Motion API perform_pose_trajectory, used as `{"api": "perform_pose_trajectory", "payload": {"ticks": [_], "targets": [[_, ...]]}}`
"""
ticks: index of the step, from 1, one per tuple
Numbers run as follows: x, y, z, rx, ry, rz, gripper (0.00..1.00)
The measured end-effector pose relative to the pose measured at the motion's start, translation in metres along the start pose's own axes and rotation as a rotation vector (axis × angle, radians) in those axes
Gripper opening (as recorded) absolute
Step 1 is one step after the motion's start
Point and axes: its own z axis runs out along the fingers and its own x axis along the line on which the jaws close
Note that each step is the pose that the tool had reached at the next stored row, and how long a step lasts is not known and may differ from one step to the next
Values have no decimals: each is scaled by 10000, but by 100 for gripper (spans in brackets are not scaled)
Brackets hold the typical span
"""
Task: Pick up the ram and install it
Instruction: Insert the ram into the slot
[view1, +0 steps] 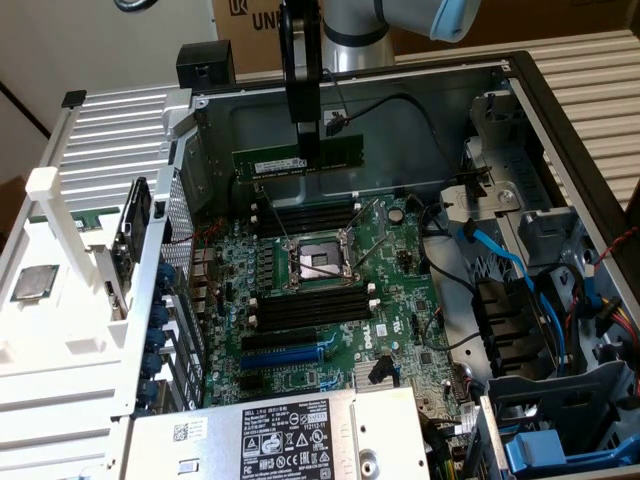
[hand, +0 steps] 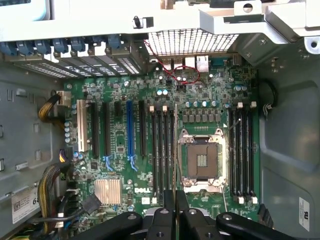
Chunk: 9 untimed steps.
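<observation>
One ram (view1: 270, 163) is in play, a long green stick with a pale label strip. It is pinched between the two black fingers (view1: 309, 152), which are closed onto its flat faces near the middle of its length. In the exterior view it hangs on edge below them, with a stretch of board reaching out past the fingers on either side. It is held level and raised above the motherboard (view1: 395, 300) rather than seated in it.

Beneath the fingers, inside the open computer case (view1: 400, 110), there is one bare CPU socket (view1: 318, 262). Two banks of black memory slots flank the socket, one (view1: 305, 217) on its far side and one (view1: 310, 308) on its near side. Each bank looks to hold four slots, packed closely. One long blue expansion slot (view1: 285, 352) lies beyond the near bank, farther from the fingers. One small silver finned heatsink (view1: 375, 372) lies farther out again.

In the wrist view the ram shows edge-on as a thin line running straight out from between the fingertips. There it lies along the socket side of the bank that neighbours the blue slot, parallel to the slots. Whether it stands exactly over one slot cannot be told.
</observation>
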Motion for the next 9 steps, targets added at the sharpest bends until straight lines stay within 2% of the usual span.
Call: {"api": "perform_pose_trajectory", "payload": {"ticks": [6,7,9], "targets": [[5,8,12,1,1,-2,13],[5,8,20,-11,14,-3,13],[3,10,40,-84,29,-7,13]]}}
